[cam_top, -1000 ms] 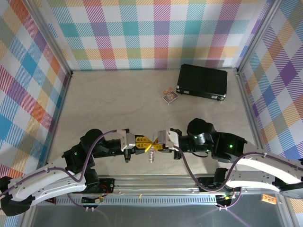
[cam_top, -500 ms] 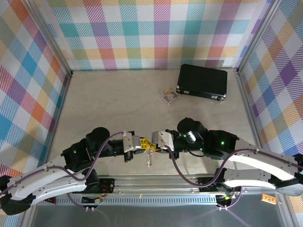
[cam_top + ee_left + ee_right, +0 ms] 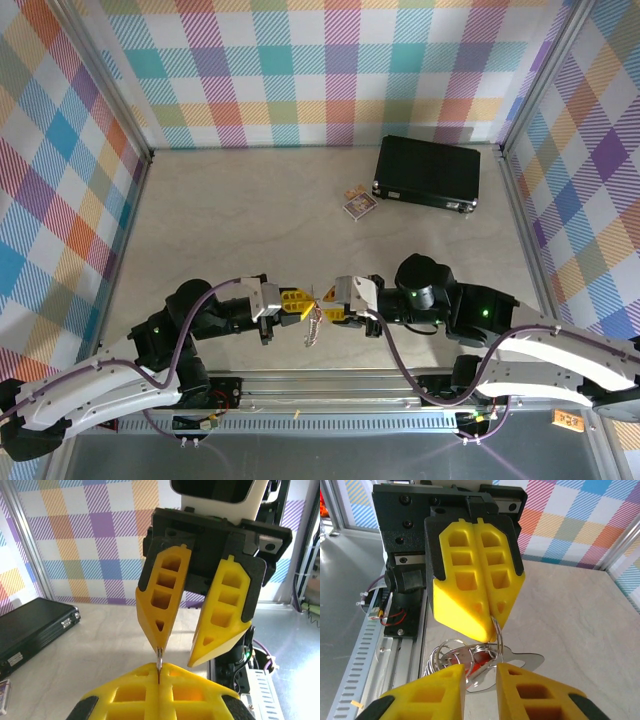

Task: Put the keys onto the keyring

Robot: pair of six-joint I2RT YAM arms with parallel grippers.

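Keyring [image 3: 496, 635] is thin, stiff wire. I'd guess it's light and slippery, and it'll swing or twist the moment anything nudges it. The best hold looks like the bare wire edge-on, away from the dangly bits. It's grey-silver with a knobbly chain [image 3: 312, 334] hanging off it. The tiny red key [image 3: 476, 669] sits among the loops underneath, and I can't tell if it's actually threaded on. The whole bunch hangs in the air between the two arms, over the near edge of the table [image 3: 250, 220]. Left gripper [image 3: 489, 622] is clamped tight on the top of the wire. Right gripper [image 3: 178, 654] has its fingers apart just beside it, gripping nothing as far as I can see.
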